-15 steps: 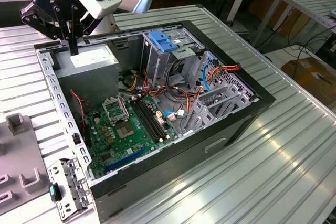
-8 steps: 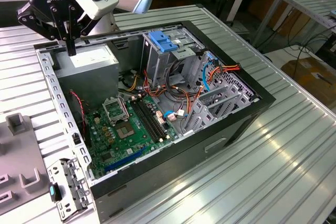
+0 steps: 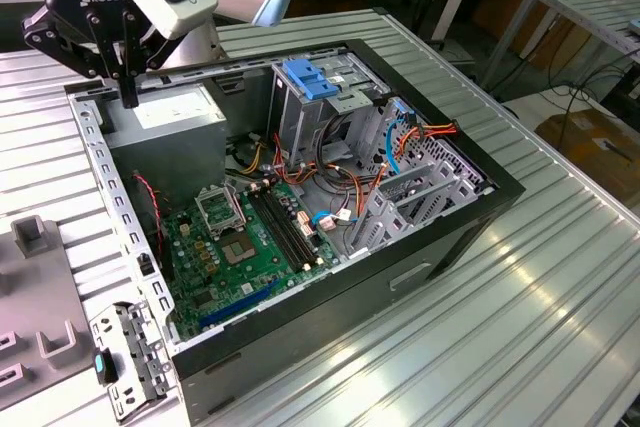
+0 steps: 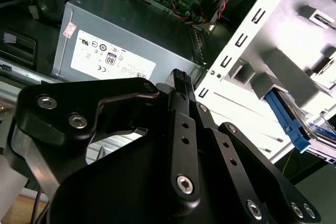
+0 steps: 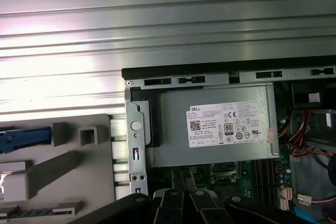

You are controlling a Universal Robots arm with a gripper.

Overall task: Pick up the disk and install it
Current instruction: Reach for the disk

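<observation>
In the exterior view your gripper point(image 3: 129, 102) hangs closed and empty just above the power supply point(image 3: 165, 112); in the second wrist view the disk point(image 4: 287, 124) rests off to its side, outside the case wall point(image 4: 247, 43); in the first wrist view that supply lies just past it.

Black claw point(image 3: 128, 97); green motherboard point(image 3: 215, 259); grey box point(image 5: 210, 153), white sticker point(image 5: 231, 126); blue handle point(image 3: 310, 80).
</observation>
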